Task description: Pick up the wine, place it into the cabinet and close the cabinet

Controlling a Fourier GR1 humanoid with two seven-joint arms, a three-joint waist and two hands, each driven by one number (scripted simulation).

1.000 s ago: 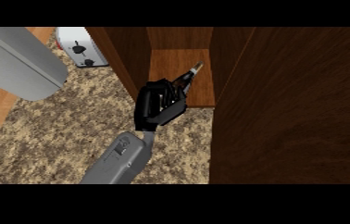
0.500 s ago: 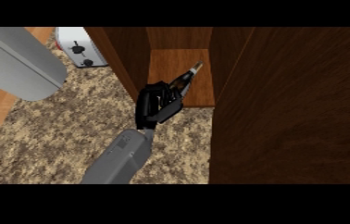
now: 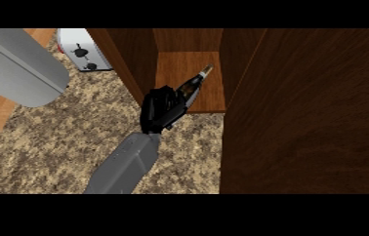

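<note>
While one toaster [image 3: 85, 56] sits at the far left of the speckled counter [image 3: 65, 147], one hand [image 3: 164, 110] curls around one wine bottle [image 3: 193, 84], whose neck tilts over the cabinet [image 3: 288, 118] shelf; which hand it is, I cannot tell.

The wine [image 3: 193, 85] lies tilted over the cabinet [image 3: 189, 79] shelf, neck toward one o'clock, the hand [image 3: 163, 112] curled round its base at seven o'clock, and a toaster [image 3: 85, 54] well off at ten o'clock.
</note>
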